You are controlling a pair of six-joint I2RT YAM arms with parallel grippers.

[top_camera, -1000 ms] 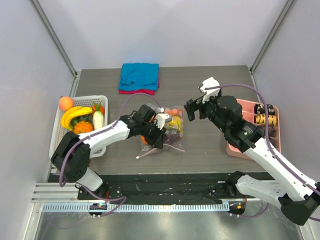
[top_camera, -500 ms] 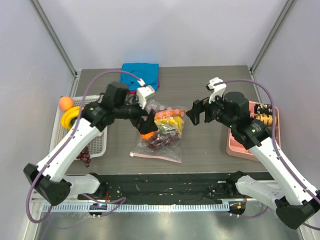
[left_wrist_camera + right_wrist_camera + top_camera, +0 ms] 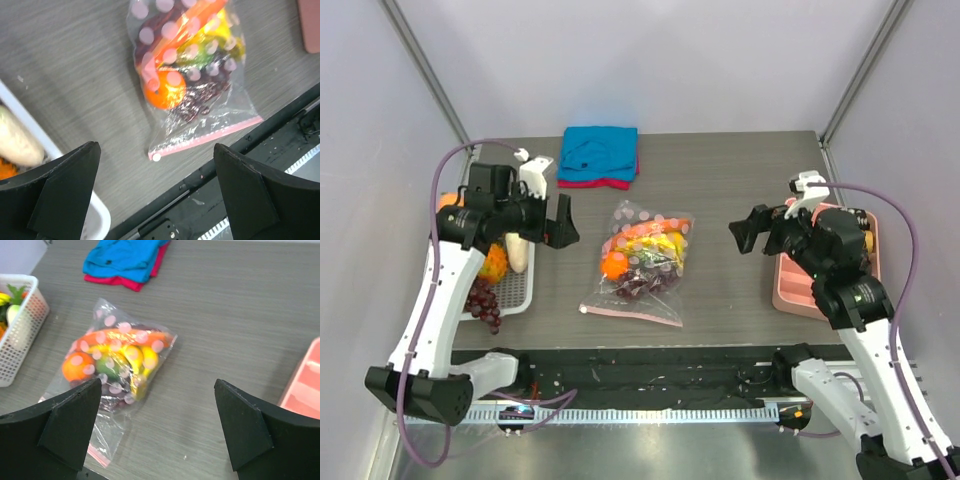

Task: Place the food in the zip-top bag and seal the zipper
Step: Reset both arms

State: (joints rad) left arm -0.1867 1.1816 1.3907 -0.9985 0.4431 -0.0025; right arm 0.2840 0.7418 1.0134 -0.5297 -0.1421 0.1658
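Fingers on both arms were spread wide and held nothing. The left fingers (image 3: pixel 65 190) hung above the inner edge of the white basket (image 3: pixel 525 290), and the right fingers (image 3: pixel 70 425) hung over the surface (image 3: pixel 730 180) just inside the pink compartment tray (image 3: pixel 788 295).

Between them, and apart from both, the zip-top bag (image 3: pixel 642 262) lay flat on the surface, well in front of the folded blue-and-red cloth (image 3: pixel 598 155). It was clear and crinkly, printed with pale pink dots, and its mouth edge pointed toward the arm bases. The zipper (image 3: pixel 210 137) ran along that edge as a straight, narrow pink strip with a small white end (image 3: pixel 157 157) at the corner nearer the basket. Whether the strip was pressed fully shut could not be told.

All the food showed through the plastic, bunched in the far half of the bag:
- A round orange (image 3: pixel 164 90) sat on the basket side.
- A dark purple grape bunch (image 3: pixel 640 283) lay nearest the zipper.
- Yellow banana-like pieces (image 3: pixel 135 357) were packed in the middle.
- A long orange carrot-like piece (image 3: pixel 125 336) lay across the far end.

The band of plastic just behind the zipper lay flat, with no food in it.
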